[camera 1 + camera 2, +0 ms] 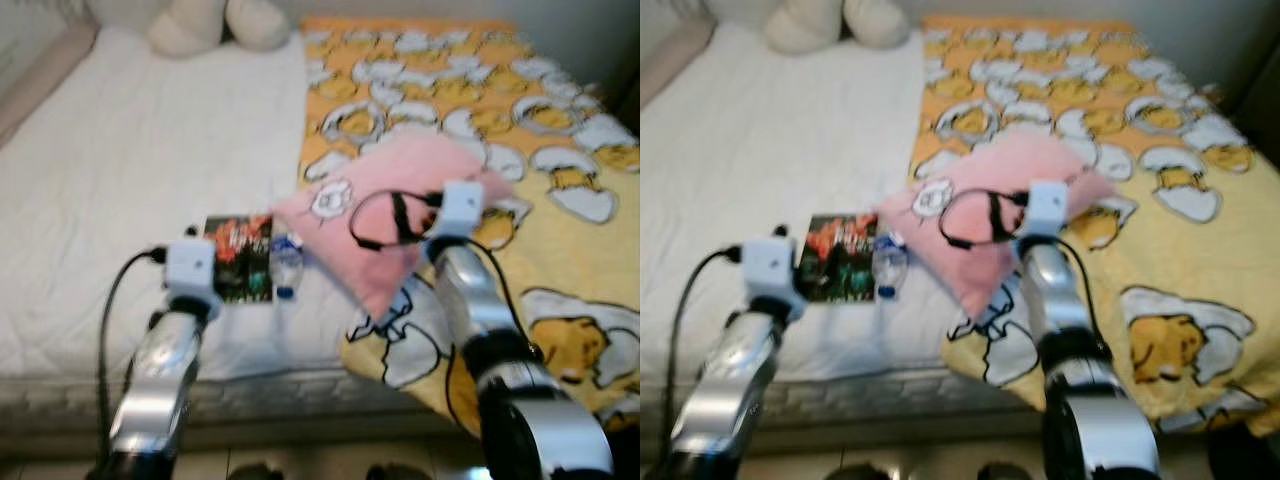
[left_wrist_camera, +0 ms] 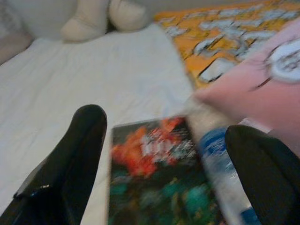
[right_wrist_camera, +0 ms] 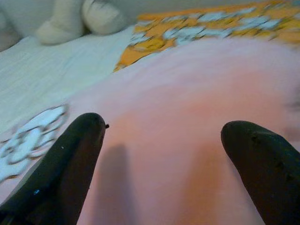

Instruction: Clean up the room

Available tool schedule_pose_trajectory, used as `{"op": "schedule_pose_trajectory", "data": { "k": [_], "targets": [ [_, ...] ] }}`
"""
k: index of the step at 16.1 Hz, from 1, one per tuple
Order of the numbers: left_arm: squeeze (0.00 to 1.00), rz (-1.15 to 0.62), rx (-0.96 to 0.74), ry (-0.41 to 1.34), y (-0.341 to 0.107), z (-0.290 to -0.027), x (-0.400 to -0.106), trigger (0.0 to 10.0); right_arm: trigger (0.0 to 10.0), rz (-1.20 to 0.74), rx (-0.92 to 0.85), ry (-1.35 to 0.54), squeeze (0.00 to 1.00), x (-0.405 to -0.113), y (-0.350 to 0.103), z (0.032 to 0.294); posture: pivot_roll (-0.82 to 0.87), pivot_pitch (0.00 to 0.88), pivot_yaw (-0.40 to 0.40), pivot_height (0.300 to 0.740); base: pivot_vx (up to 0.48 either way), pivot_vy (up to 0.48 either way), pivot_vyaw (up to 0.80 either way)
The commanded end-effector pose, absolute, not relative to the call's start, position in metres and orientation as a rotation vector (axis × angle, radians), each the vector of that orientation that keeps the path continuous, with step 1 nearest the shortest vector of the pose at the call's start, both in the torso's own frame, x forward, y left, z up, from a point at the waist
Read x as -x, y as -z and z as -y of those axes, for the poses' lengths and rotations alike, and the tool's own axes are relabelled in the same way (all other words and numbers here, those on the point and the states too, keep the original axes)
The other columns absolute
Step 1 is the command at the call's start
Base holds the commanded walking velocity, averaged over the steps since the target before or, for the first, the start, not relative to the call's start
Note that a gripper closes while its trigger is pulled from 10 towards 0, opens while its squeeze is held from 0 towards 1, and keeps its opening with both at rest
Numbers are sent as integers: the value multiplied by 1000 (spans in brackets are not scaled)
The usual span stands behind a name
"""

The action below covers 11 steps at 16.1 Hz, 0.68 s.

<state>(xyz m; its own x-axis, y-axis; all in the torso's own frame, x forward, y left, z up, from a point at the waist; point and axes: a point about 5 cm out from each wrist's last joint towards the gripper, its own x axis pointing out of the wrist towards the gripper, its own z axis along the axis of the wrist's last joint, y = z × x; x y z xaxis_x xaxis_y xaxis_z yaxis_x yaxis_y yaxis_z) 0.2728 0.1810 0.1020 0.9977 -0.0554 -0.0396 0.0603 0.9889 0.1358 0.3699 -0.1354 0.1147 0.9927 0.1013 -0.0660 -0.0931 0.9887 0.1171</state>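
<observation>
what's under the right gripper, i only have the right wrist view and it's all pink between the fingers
Observer: A pink pillow lying on the bed, half on the yellow egg-print blanket. The right gripper hangs open just over it.
Operator: anything beside the pillow
Observer: A water bottle lies on the white sheet, against the pillow's left edge.
Operator: and past the bottle
Observer: A book with a dark red and green cover lies flat beside the bottle. The left gripper is open over it.
</observation>
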Motion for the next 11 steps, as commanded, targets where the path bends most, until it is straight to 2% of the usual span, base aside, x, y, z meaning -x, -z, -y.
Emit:
{"op": "schedule_pose_trajectory", "data": {
  "k": [1,3,4,7,11],
  "targets": [
    [0,-34,-169,37,-109,-191,-264,10000,10000,-124,-147,-85,0,-370,-106,128,185,196,45,740,0,0,0],
    [0,-49,-207,16,-115,-201,-252,10000,10000,-236,-213,-51,0,-368,-90,123,212,232,48,740,0,0,0],
    [0,-54,-226,6,-118,-206,-250,10000,0,-307,-245,-7,0,-363,-78,123,221,247,44,740,0,0,0],
    [0,-74,-226,-6,-120,-211,-245,10000,0,-361,-253,20,0,-353,-62,121,212,266,46,740,0,0,0],
    [0,-94,-212,29,-119,-201,-244,10000,0,-371,-231,42,0,-349,-55,129,187,266,50,740,0,0,0]
  ]
}}
